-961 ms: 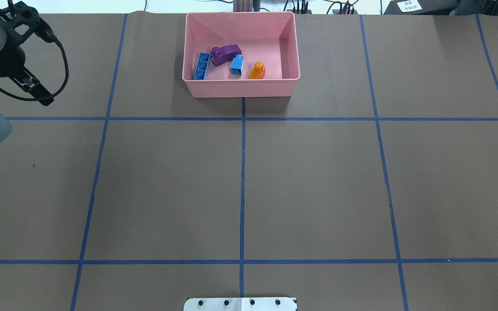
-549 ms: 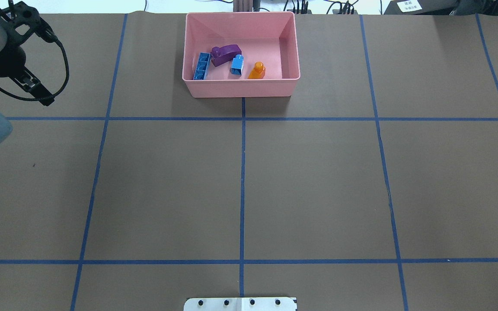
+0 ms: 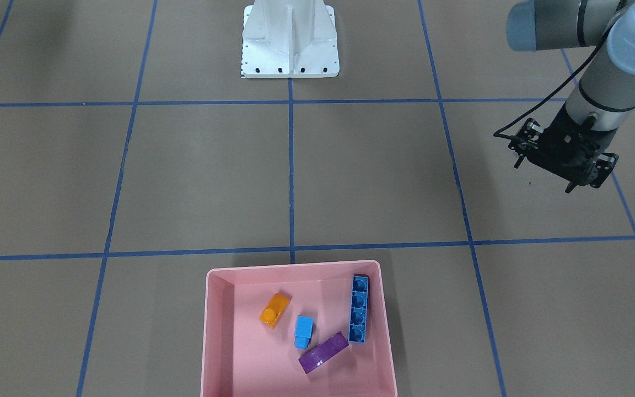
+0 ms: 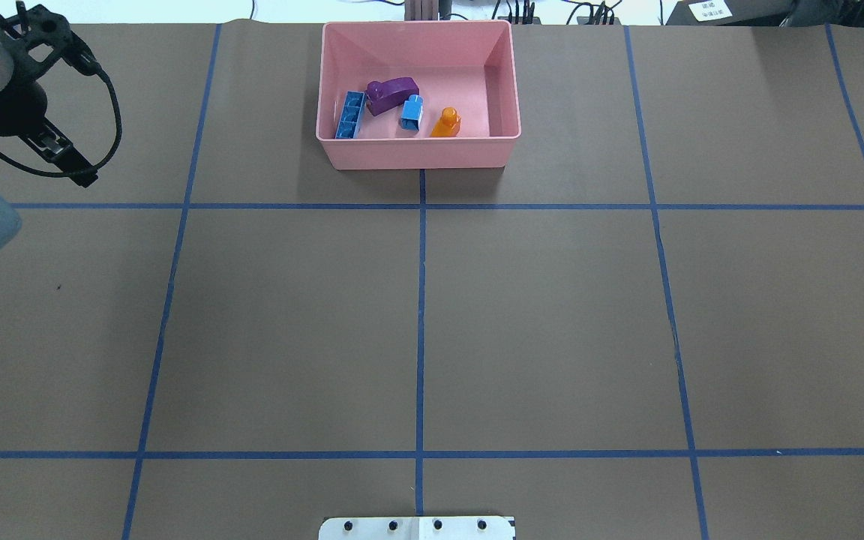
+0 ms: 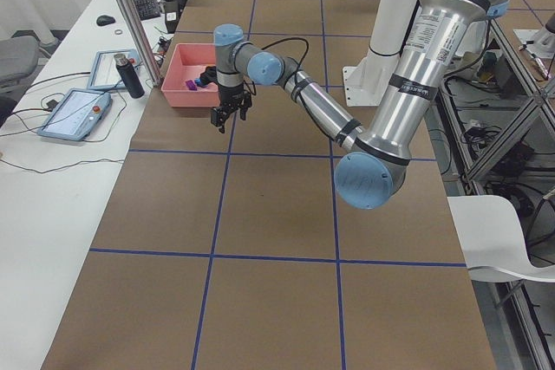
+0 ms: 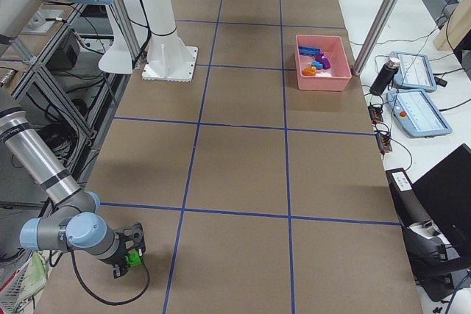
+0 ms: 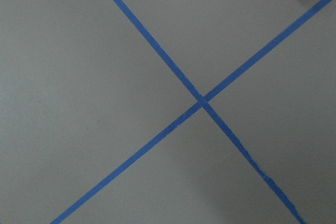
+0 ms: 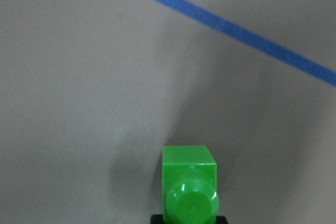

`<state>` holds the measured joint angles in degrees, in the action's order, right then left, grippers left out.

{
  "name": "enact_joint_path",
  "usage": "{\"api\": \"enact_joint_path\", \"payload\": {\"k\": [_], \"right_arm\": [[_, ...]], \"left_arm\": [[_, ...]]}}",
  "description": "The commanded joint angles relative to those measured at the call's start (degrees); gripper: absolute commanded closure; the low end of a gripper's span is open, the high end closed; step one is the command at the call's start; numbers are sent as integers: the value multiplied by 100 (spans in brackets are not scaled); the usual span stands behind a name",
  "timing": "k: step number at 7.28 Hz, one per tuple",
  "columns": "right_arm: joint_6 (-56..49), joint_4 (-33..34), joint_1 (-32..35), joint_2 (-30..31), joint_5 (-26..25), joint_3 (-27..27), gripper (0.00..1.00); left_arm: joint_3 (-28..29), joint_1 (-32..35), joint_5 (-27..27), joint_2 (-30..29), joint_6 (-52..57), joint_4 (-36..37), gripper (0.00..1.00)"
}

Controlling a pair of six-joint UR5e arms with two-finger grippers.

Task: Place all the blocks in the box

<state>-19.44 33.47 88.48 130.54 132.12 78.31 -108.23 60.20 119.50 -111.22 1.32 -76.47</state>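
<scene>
Overhead exterior, largest first. Worktop [image 4: 552, 322], brown, blue tape grid. Box [image 4: 417, 154], pink, at the far edge on the centre line, likely so either arm can reach it. Left gripper [image 3: 546, 175], well to the box's side over a tape crossing, jaws spread and empty, apparently idle. Right gripper [image 6: 129, 261], out of the overhead view, at the worktop's right end; cannot tell whether its jaws pinch. Loose in the box: long purple block [image 4: 393, 94], long blue block [image 4: 350, 115], orange block [image 4: 445, 124], light-blue block [image 4: 411, 112]. Green block [image 8: 189, 182], the last one outstanding, at the right gripper's tip, well apart from the box; the wrist view cuts off the jaws.
</scene>
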Motion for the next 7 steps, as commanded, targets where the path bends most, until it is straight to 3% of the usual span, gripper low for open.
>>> {"api": "enact_joint_path", "payload": {"k": [1,2,3,4,5,7], "right_arm": [[142,933,298,-623,784,550,100],[151,2247,432,-948,858,1398,100],[151,4157,503,-1586,789,2442,100],[264,5699,503,-2454,789,2965,100],[744,6323,425,-3272,797,2997,100],[2829,6435,-572,-4609,780,2953,100]], "left_arm": [[4,0,-5,4,0,0,0],[4,-9,-5,-5,0,0,0],[13,-17,4,-5,0,9,0],[13,-26,4,-5,0,0,0],[13,-18,-5,4,0,9,0],[13,-26,4,-14,0,0,0]]}}
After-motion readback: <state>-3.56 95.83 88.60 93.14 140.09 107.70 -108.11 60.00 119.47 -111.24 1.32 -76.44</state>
